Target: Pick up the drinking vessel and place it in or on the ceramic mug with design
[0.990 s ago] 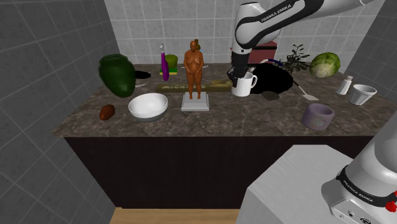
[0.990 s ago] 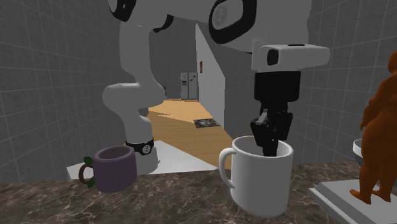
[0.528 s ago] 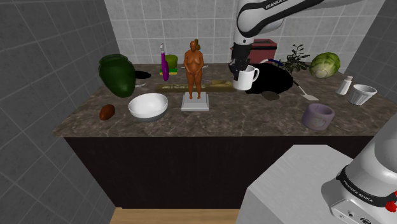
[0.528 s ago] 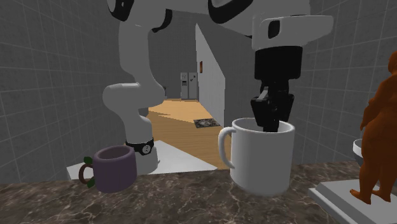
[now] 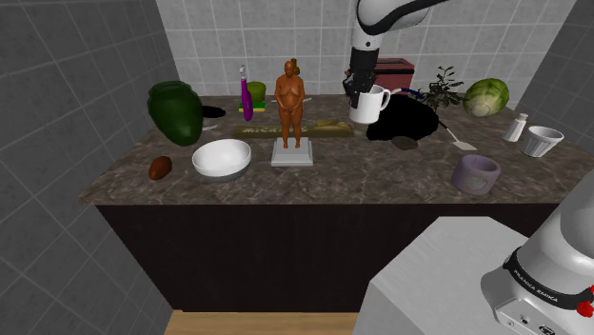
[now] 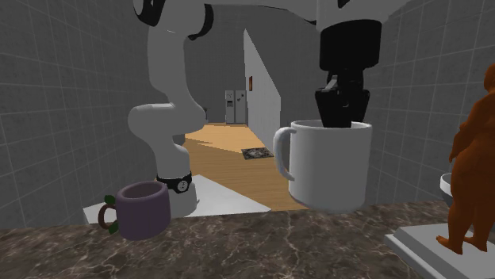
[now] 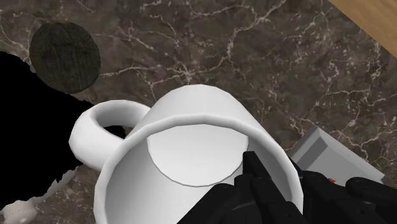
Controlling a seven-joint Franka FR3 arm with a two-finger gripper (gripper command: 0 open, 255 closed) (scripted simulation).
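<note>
A plain white mug (image 5: 369,105) hangs in the air above the dark marble counter (image 5: 381,171), clear of the surface. My gripper (image 5: 356,93) is shut on its rim, one finger inside the cup and one outside. From the second exterior view the white mug (image 6: 329,162) floats with the gripper (image 6: 341,120) dipping into its mouth. Looking along the hand, the white mug (image 7: 191,149) is empty, its handle pointing away from the gripper (image 7: 286,184). A purple mug with a leafy handle (image 5: 475,173) (image 6: 143,209) stands near the counter's front at the shoulder view's right.
A brown figurine (image 5: 290,95) on a grey base stands just beside the lifted mug. A white bowl (image 5: 222,159), green lump (image 5: 175,110), cabbage (image 5: 486,96), small white cup (image 5: 541,141), shaker (image 5: 516,127) and spoon (image 5: 460,141) share the counter. A dark disc (image 7: 65,56) lies below.
The gripper has risen with the white mug in it; the mug has left the counter and now hangs well above it. Nothing else moved.
</note>
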